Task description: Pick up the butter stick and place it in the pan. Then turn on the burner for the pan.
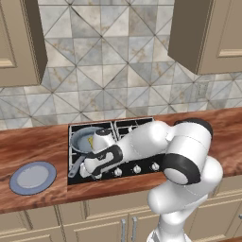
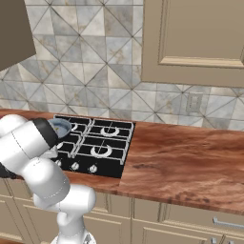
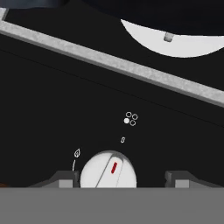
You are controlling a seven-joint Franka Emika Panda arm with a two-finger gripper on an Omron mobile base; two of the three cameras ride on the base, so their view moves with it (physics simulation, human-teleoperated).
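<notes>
The grey-blue pan (image 1: 84,138) sits on the back-left burner of the black cooktop (image 1: 142,158), and the small yellow butter stick (image 1: 90,140) lies inside it. Its dark handle (image 1: 75,165) points toward the counter's front edge. My gripper (image 1: 94,174) points down at the leftmost knob, just right of that handle. In the hand view the gripper (image 3: 121,180) is open, a fingertip on each side of a white knob (image 3: 108,171) with a red mark. A grey bar (image 3: 109,65) crosses above the knob, and part of a silver-white burner (image 3: 183,43) shows beyond it.
A flat blue-grey plate (image 1: 33,177) lies on the wooden counter (image 1: 38,146) left of the cooktop. More white knobs (image 1: 137,168) line the cooktop's front. The right burners (image 2: 101,151) are bare. Upper cabinets (image 1: 208,33) hang above.
</notes>
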